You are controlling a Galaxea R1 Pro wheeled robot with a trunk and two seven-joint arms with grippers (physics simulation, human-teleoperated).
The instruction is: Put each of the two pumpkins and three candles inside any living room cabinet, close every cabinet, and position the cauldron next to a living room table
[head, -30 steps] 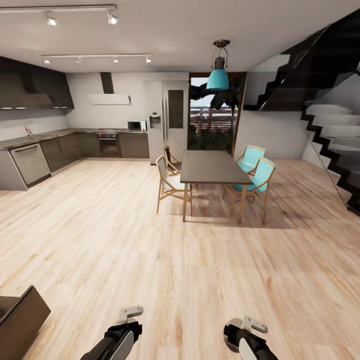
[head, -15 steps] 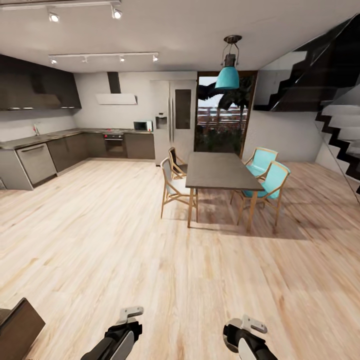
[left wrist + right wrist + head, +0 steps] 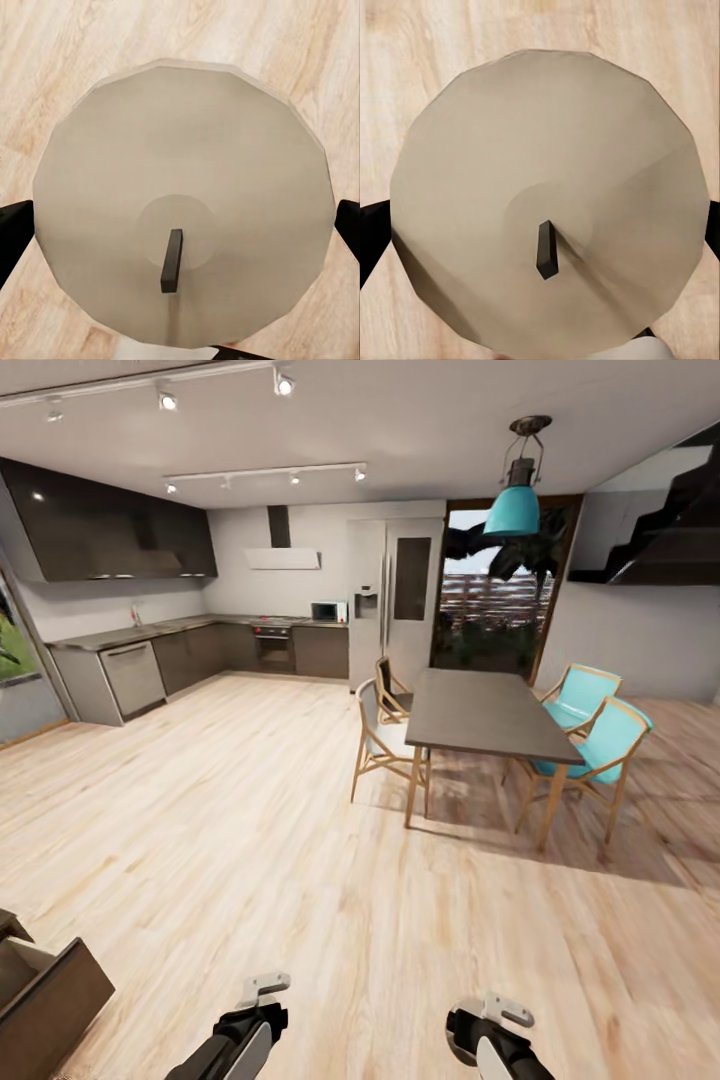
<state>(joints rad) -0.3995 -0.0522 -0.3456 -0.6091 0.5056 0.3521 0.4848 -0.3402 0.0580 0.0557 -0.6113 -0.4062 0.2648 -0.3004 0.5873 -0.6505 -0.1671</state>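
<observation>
I hold one candle in each gripper. In my left wrist view, a grey-beige candle (image 3: pixel 180 202) with a short dark wick fills the centre of the frame, and my left gripper (image 3: pixel 180 229) is clamped on it, one black finger (image 3: pixel 15 232) at each side edge. In my right wrist view, my right gripper (image 3: pixel 540 225) grips a second candle (image 3: pixel 547 195) the same way, above pale wood floor (image 3: pixel 405 45).

From my head view, both my arms sit at the bottom centre of the frame. An open drawer of the dark-brown cabinet (image 3: pixel 45 995) juts in at the lower left. A dining table (image 3: pixel 485 710) with chairs stands right of centre, and a kitchen (image 3: pixel 190 645) lines the far left wall.
</observation>
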